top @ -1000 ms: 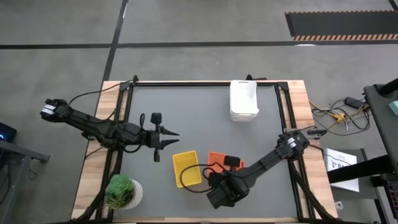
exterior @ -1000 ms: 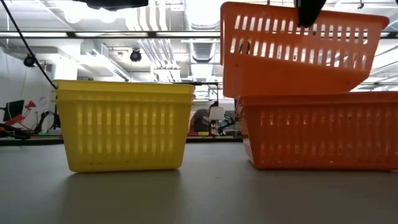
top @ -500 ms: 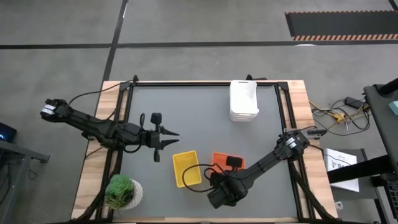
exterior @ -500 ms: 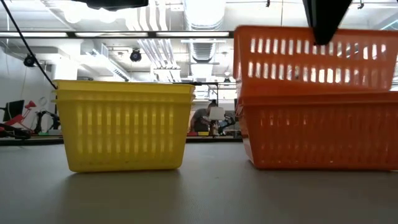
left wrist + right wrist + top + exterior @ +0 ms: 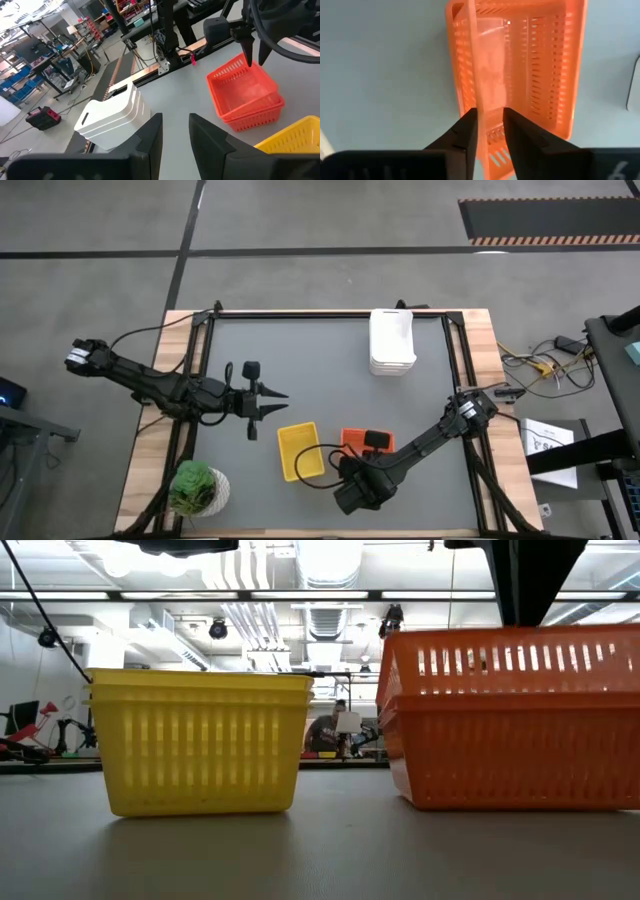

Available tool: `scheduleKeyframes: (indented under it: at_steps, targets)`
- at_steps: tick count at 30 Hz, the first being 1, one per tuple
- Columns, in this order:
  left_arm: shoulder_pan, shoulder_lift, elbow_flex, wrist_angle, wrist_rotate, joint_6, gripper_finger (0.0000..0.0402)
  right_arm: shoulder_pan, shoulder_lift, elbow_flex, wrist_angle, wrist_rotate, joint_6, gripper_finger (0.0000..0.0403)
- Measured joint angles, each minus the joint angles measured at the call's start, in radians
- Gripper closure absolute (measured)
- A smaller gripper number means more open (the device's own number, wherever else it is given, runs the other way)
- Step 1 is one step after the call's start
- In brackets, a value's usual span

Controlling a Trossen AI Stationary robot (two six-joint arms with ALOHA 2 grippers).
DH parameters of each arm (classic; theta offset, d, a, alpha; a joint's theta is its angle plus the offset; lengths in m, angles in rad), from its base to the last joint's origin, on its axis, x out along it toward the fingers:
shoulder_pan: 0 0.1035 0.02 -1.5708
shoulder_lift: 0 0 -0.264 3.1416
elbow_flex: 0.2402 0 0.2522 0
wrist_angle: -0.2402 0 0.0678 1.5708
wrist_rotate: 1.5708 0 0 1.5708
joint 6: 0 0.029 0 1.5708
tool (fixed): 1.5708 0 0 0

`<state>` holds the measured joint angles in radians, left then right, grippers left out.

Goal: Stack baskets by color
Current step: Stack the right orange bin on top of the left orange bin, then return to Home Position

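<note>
— Under the right gripper [image 5: 490, 131], what's there?
— An orange basket stack [image 5: 352, 442], the top one still tilted. Its fingers straddle the near wall with a slight gap, released I think.
— And the left gripper [image 5: 275, 393]?
— Hovering level, fingers parted, holding nothing; yellow baskets [image 5: 300, 450] ahead, white baskets [image 5: 392, 340] well beyond.

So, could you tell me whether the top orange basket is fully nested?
Not fully: the top orange basket sits tilted in the orange stack, rims well apart on one side.

Three stacks of small rectangular plastic baskets stood on the table: white solid-sided [image 5: 392, 341], yellow mesh [image 5: 300, 450], orange mesh [image 5: 245, 92]. One green potted plant [image 5: 196, 487].
</note>
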<state>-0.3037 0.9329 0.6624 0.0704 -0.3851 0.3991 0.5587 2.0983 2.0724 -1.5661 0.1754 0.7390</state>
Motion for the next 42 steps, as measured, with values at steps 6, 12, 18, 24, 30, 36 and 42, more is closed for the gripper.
scheduleKeyframes:
  at_steps: [6,12,18,24,30,36,42]
  targets:
    - [0.001,0.000,-0.007,-0.002,0.000,0.000,0.0323,0.010,-0.011,0.000,0.017,0.014,-0.097,0.0289]
    - [-0.007,-0.009,-0.013,-0.052,0.067,0.002,0.0323,0.052,-0.035,-0.013,0.130,0.196,-0.420,0.0290]
    - [-0.030,-0.082,-0.016,-0.210,0.213,0.006,0.0323,0.047,-0.194,-0.222,0.541,0.242,-0.724,0.0333]
    - [-0.031,-0.206,-0.067,-0.264,0.289,0.026,0.0323,-0.040,-0.460,-0.745,1.261,0.198,-1.084,0.0370]
    - [-0.031,-0.341,-0.155,-0.237,0.289,0.025,0.0323,-0.166,-0.658,-1.172,1.810,0.102,-1.177,0.0390]
    - [-0.031,-0.471,-0.212,-0.234,0.252,0.034,0.0323,-0.217,-0.890,-1.375,1.837,0.086,-1.144,0.0394]
    - [-0.030,-0.620,-0.293,-0.240,0.203,0.080,0.0323,-0.219,-1.137,-1.554,1.835,0.079,-1.118,0.0394]
